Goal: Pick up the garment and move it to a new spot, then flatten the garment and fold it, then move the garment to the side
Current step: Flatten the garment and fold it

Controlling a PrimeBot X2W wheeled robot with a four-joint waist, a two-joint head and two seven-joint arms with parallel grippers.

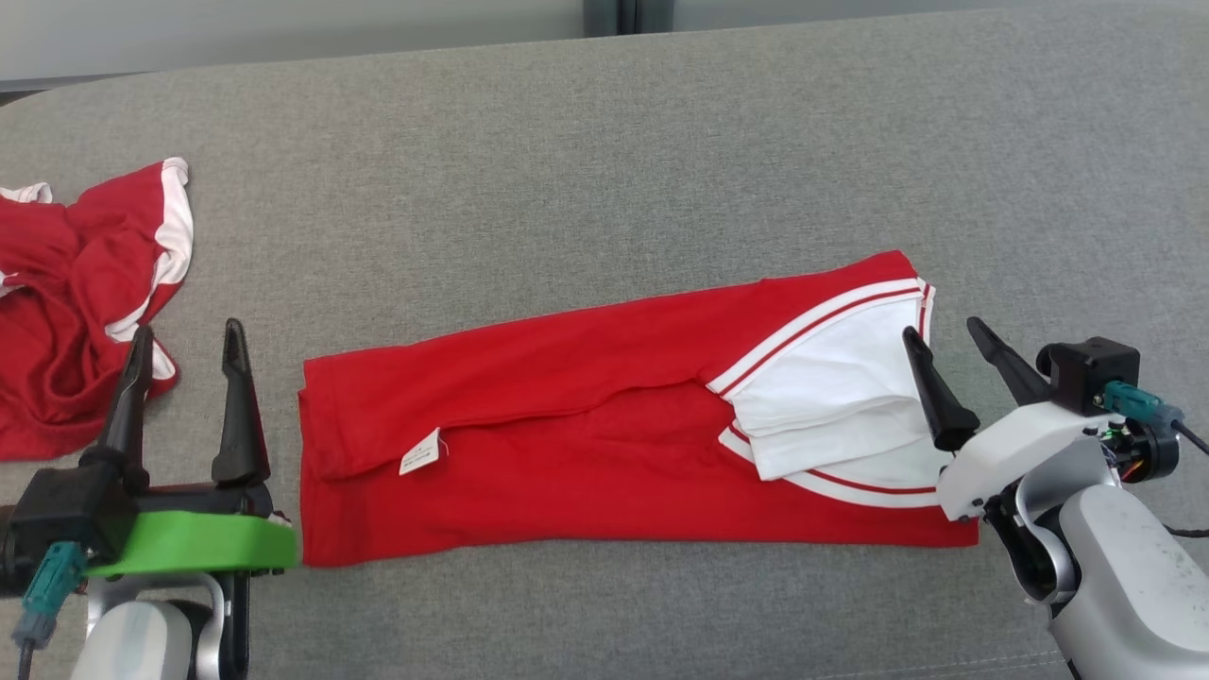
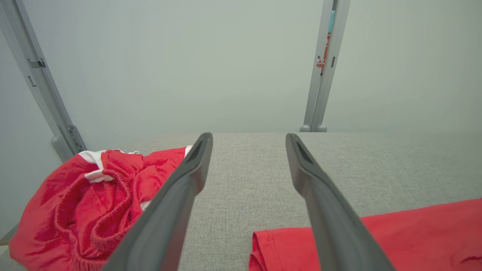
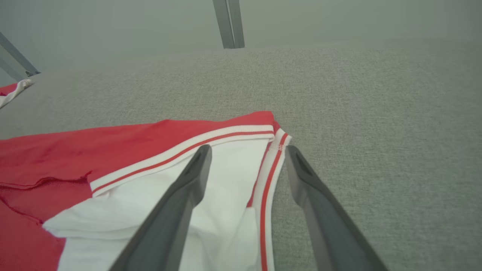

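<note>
The garment [image 1: 586, 425], red with white sleeves and red-striped trim, lies folded into a long band across the grey surface. Its left end [image 2: 414, 233] shows low in the left wrist view and its white right end [image 3: 165, 195] in the right wrist view. My left gripper [image 1: 184, 345] [image 2: 248, 141] stands open just left of the garment's left end, with nothing between its fingers. Over the white sleeve at the garment's right edge, my right gripper [image 1: 940, 331] [image 3: 248, 150] is open and holds nothing.
A second red and white garment [image 1: 76, 293] [image 2: 90, 203] lies crumpled at the far left, close behind my left gripper. The grey fabric surface [image 1: 661, 142] stretches bare toward the back, where a pale wall with a grey metal post [image 2: 324, 67] stands.
</note>
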